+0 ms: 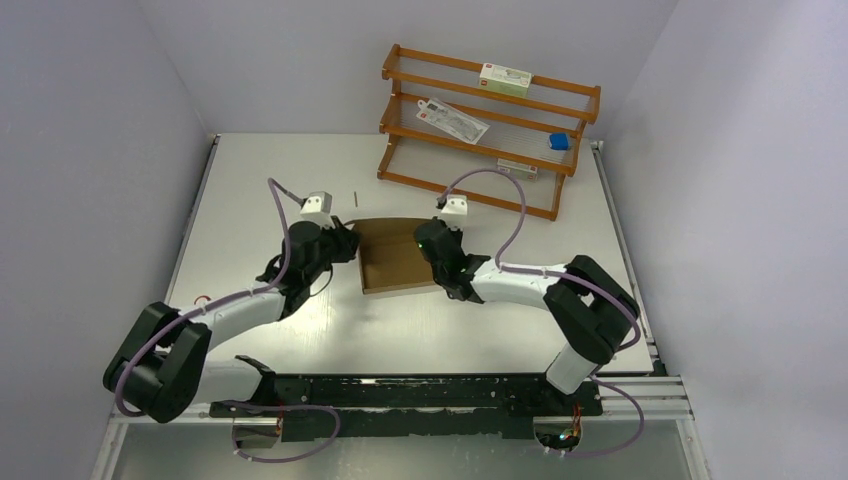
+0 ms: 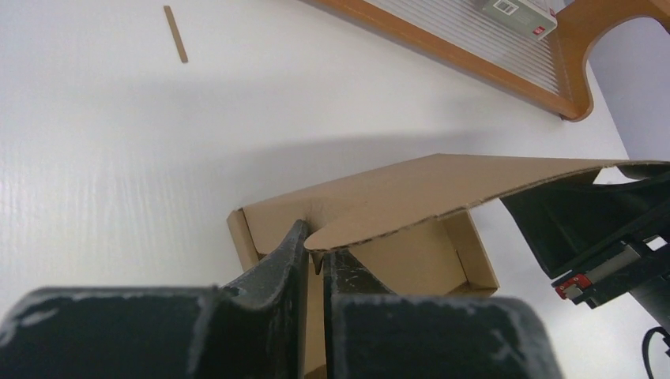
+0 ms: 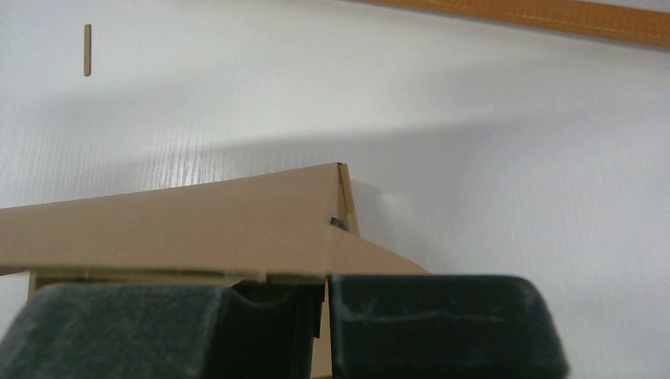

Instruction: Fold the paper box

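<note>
Both arms grip a plain brown cardboard box with flaps (image 1: 393, 262) at the middle of the white bench (image 1: 300, 335).
The left jaws are pressed almost together, pinching a rounded tab of the half-raised, tilted lid. The right jaws are likewise nearly closed at the box's right side, a sliver of cardboard between them, with the lid passing above. A thin brown stick (image 2: 175, 33) lies apart from the box, towards the far edge. An orange-brown wooden rack with three shelves (image 1: 462, 190) stands at the far right corner.
</note>
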You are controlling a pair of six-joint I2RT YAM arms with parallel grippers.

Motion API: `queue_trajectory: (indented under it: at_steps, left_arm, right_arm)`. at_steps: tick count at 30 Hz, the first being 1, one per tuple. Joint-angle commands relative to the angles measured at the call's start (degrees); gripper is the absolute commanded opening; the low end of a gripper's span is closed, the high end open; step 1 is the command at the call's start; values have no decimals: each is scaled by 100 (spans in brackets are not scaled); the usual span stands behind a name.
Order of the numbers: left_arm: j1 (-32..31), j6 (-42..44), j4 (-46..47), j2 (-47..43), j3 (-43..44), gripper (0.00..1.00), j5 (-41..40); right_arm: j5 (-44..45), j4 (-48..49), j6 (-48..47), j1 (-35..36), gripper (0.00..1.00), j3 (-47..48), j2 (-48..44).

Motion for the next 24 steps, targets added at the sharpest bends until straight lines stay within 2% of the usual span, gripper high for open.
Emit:
queue_trajectory:
  at_steps: [1,8,13,15,20,24]
  left_arm:
    - [-556,-752,172,-119,-364,11,442]
    - [-790,-749,358,-329,-760,13,215]
    - [-829,-727,454,-328,-1026,16,215]
    - [-828,-676,404,-429,-1096,18,-31]
    - [-829,-663,-88,-968,-1220,19,-66]
    - [-829,-663,-1116,-1790,-1025,19,-66]
  right_arm:
    - [-579,379,459,364,8,-280,-14]
    - [-497,894,365,409,10,-853,-162]
    - [-513,1046,260,414,14,-1087,-312]
    - [-541,1032,171,421,18,-1161,-449]
    - [-571,999,-16,422,28,-1422,-843]
    - [-728,721,-510,409,41,-1419,-1275]
